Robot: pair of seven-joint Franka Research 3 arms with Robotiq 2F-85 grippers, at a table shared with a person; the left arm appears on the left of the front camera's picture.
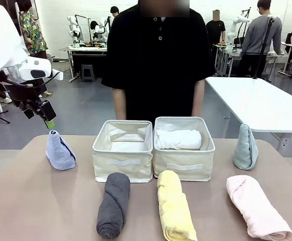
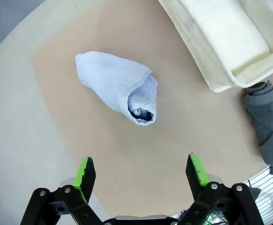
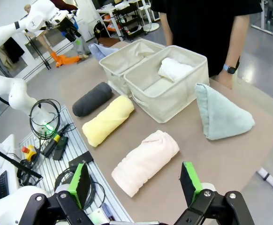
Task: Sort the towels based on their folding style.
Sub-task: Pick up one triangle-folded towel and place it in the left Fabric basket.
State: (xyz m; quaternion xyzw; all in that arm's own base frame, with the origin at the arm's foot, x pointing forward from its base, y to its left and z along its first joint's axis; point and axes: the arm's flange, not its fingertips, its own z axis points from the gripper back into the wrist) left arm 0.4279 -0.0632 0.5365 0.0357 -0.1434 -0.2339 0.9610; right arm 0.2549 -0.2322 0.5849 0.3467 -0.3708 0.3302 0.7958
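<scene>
Yellow roll [image 1: 175, 206] lies bottom centre of the front view, flanked by the dark grey roll [image 1: 114, 203] and pink roll [image 1: 256, 207]. Mid-frame stand the left bin [image 1: 122, 161] and the right bin [image 1: 183, 168], which holds the white roll [image 1: 178, 139]. Lavender cone [image 1: 59, 150] stands at left, mint cone [image 1: 245, 147] at right. Left gripper [image 2: 141, 171] hangs spread wide and empty over the lavender cone; right gripper [image 3: 134, 180] likewise gapes empty. Pinching the cone's loose mouth could unfurl it, or it could land beside the white roll

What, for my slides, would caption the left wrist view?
Open left gripper above the lavender-blue cone towel, near a cream bin and dark grey towel.
</scene>
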